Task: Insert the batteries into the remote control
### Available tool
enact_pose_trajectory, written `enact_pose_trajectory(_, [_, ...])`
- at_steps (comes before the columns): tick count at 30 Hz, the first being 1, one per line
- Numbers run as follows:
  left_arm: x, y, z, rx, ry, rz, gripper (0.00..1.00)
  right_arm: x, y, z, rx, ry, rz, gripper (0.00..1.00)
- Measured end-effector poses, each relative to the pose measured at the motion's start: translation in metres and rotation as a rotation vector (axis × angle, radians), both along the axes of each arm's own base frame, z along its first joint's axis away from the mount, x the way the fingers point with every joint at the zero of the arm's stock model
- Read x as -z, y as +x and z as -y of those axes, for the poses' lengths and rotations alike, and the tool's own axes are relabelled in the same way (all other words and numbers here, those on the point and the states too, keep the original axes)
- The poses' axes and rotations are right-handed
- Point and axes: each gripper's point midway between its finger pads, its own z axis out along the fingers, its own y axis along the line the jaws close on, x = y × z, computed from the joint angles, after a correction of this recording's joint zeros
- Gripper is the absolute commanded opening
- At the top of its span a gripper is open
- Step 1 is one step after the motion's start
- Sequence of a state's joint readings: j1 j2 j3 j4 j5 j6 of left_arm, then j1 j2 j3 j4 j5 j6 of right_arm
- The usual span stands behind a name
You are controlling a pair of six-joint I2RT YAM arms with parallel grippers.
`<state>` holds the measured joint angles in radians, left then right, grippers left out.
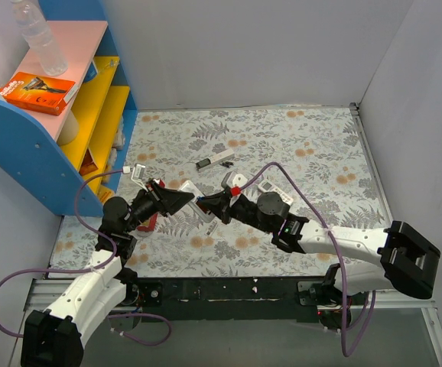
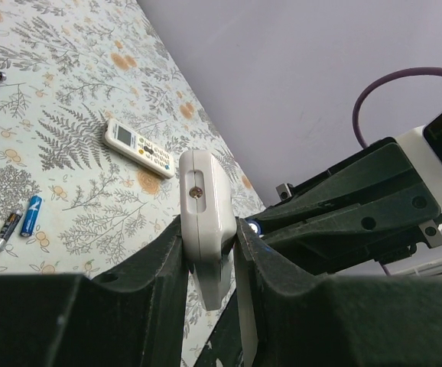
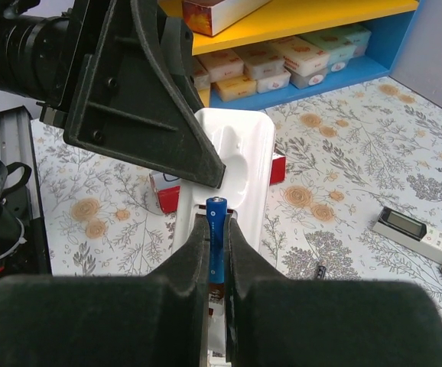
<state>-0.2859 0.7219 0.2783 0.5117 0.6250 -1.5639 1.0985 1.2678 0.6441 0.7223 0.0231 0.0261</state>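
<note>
2 white arms [image 1: 91, 284] [image 1: 351, 243] with black hands [image 1: 190, 200] [image 1: 209, 206] (purple cables [image 1: 78, 200], 1 each).

In the right gripper [image 3: 217, 223] sits the battery [image 3: 216, 246], tip at the open battery bay of the remote [image 3: 245, 162] (itself wedged in the left gripper [image 2: 208, 243]); loose batteries [image 2: 31, 215] lie right of that gripper.

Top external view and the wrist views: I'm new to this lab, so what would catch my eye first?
At mid-table the two arms meet: the left hand clamps a white remote, its open battery bay facing the right hand, which pinches a blue battery close to it. At the far left, a blue and yellow shelf carries a bright orange box.
</note>
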Motion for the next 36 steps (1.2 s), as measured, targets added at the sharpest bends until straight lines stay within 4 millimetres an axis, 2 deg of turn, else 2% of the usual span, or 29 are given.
enact_pose_trajectory(6, [0.009,0.002,-0.002,-0.015,0.010,-0.046,0.00,0.014,0.002,-0.005,-0.001,-0.018,-0.007,0.01])
enact_pose_trajectory(14, [0.018,0.006,-0.004,-0.042,0.022,-0.092,0.00,0.028,0.003,-0.002,0.018,-0.024,-0.009,0.03])
enact_pose_trajectory(22, [0.024,0.008,-0.007,-0.062,0.036,-0.125,0.00,0.036,0.006,-0.006,0.024,-0.027,-0.010,0.09])
enact_pose_trajectory(36, [0.025,0.009,-0.008,-0.067,0.036,-0.145,0.00,0.040,0.005,-0.011,0.010,0.031,0.018,0.10])
